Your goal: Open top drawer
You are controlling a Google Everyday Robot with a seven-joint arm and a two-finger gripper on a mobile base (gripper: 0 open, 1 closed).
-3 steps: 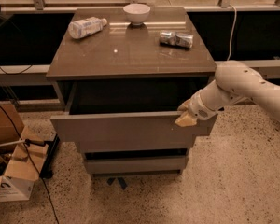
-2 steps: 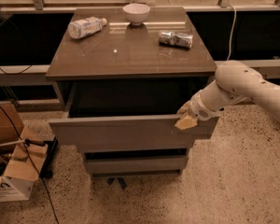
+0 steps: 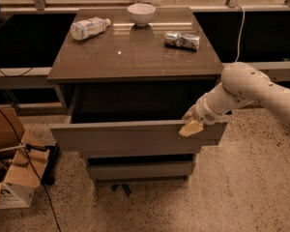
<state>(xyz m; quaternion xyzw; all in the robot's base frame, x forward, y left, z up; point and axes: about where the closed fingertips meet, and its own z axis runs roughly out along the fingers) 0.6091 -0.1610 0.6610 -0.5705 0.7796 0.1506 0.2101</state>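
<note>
**At the cabinet front: top drawer stands out, gripper at its right end**

Below the brown cabinet top (image 3: 135, 57), the top drawer (image 3: 130, 137) stands well out toward the camera. Its flat front panel is clear of the cabinet body and its dark interior is open from above. At the right end of that panel's upper edge sits the gripper (image 3: 192, 124), its tan tip against the panel (whether it is clamped on the edge or released, I cannot tell). The white arm (image 3: 251, 88) reaches in from the right.

Under the top drawer a narrower drawer front (image 3: 140, 169) sits further back. On the cabinet top, well apart from one another, are a plastic bottle (image 3: 89, 28) lying at the back left, a white bowl (image 3: 141, 13) upright at the back middle, and a crumpled can (image 3: 182, 39) lying at the back right. An open cardboard box (image 3: 17, 178) rests on the floor to the left.
</note>
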